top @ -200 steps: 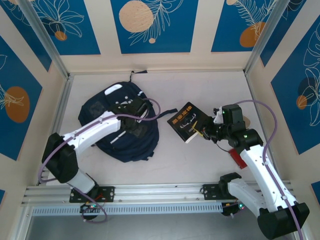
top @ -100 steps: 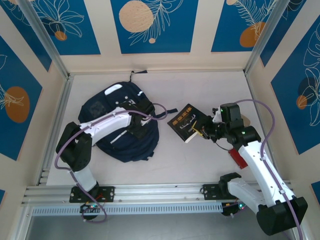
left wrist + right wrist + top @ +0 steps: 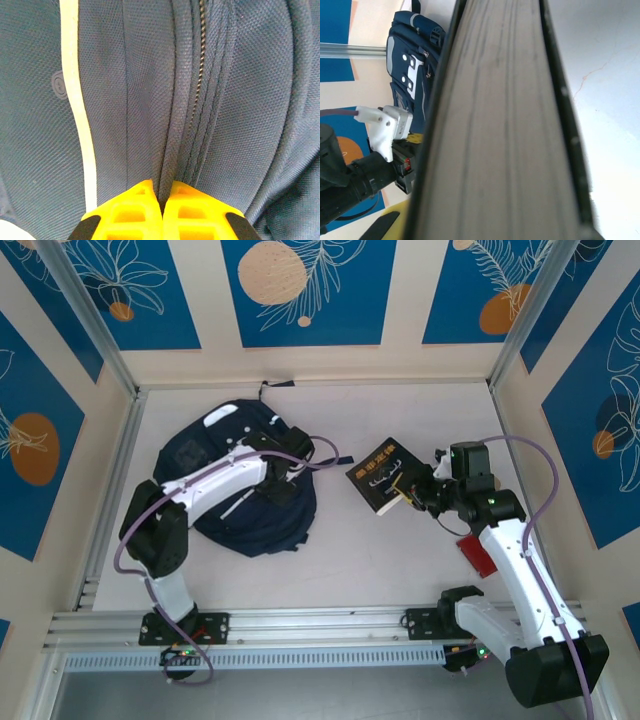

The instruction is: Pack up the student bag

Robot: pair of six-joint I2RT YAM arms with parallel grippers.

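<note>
The student bag [image 3: 262,528] lies flat on the left of the surface [image 3: 400,560]. I judge it soft and limp: the fabric will stretch before the body moves, so grip at a seam. My left fingers [image 3: 135,215] are pressed together, pinching a fold beside the zipper [image 3: 200,75], forearm stretched across the bag. My right fingers [image 3: 408,492] clamp a book [image 3: 380,472] near the bag's right side.

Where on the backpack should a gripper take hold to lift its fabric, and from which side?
The raised fabric fold beside the zipper, from above: the backpack lies flat and this thin ridge stands up. The left gripper is shut on it.
</note>
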